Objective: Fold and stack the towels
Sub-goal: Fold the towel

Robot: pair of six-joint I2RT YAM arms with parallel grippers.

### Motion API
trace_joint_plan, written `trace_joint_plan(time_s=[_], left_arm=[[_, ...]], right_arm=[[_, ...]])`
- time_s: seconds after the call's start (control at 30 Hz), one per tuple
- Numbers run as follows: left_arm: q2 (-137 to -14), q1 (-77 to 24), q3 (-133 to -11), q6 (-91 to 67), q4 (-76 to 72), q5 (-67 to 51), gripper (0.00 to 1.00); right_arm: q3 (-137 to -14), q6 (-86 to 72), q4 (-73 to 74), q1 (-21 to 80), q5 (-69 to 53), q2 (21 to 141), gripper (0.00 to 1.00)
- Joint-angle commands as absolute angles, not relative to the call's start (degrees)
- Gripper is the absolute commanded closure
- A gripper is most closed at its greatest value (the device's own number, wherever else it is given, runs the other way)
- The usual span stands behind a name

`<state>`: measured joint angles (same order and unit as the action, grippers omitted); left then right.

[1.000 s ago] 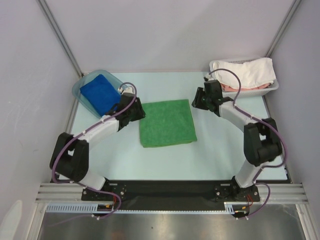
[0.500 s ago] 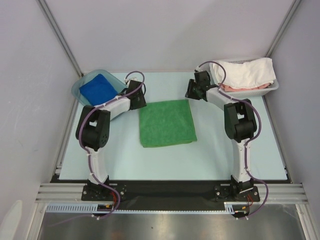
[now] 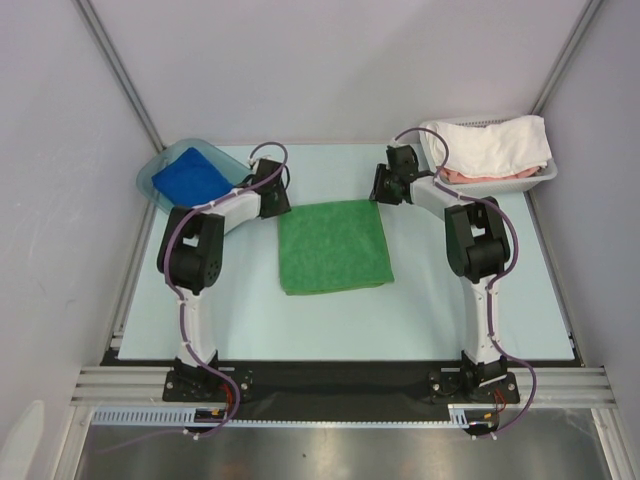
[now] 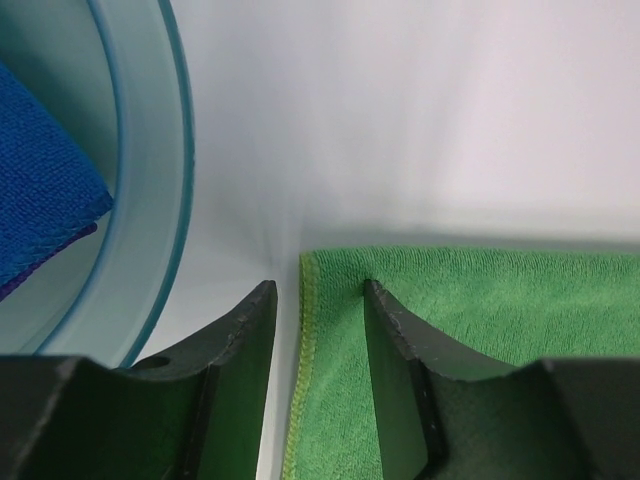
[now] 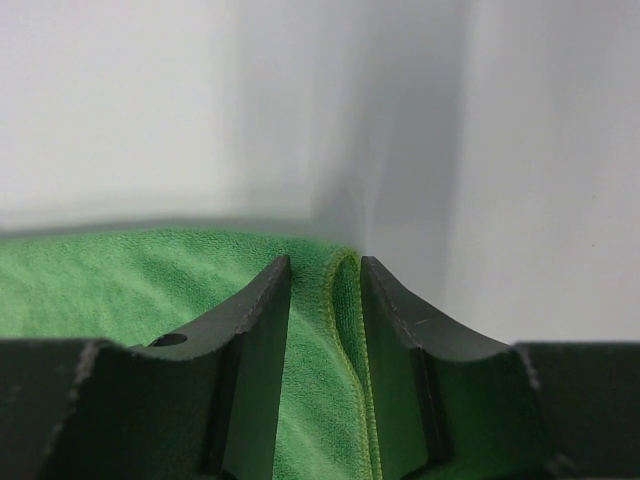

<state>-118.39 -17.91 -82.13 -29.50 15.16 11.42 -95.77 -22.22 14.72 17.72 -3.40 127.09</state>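
– Grey walls (image 3: 330, 70) close off three sides, and the pale table (image 3: 430, 300) fills my overhead feed. What do you need?

– Where are the towels?

– I see the green towel (image 3: 333, 246) lying flat in the middle of the table, between the two arms. The blue towel (image 3: 188, 178) sits folded in a clear teal tub (image 3: 148, 182) at the far left corner. On my left wrist feed a sliver of purple towel (image 4: 30, 268) shows under its edge.

– And your end effectors?

– My left end effector (image 4: 320, 290) is down at the far left corner of the green towel with its jaws partly open. One finger (image 4: 245, 340) is over bare table and the other is over the cloth, so the hem runs between them. It grips nothing.

– The right one?

– My right end effector (image 5: 325, 262) is at the far right corner. Its jaws are parted too and straddle the hem, which rises slightly between them. From what I can see, neither finger is pinching the cloth.

– Anything else out there?

– A white basket (image 3: 520, 182) stands at the far right corner, just behind my right arm. It holds a white cloth (image 3: 490, 145) heaped over something pinkish (image 3: 465, 175).
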Motion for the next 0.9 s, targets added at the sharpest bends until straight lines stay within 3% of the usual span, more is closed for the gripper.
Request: trace_joint_plan(time_s=[0.0,0.87], left_arm=[[-119.27,-15.82,-85.08,-28.3,14.86,10.81,0.55],[-119.18,-13.1,-83.41,-26.19,8.88,0.44,0.56]], right_arm=[[-99.14,-22.24,14.5,17.49,-3.96,127.71,0.6],[-98.61,-24.17,14.33,17.75,-5.01,127.88,0.67]])
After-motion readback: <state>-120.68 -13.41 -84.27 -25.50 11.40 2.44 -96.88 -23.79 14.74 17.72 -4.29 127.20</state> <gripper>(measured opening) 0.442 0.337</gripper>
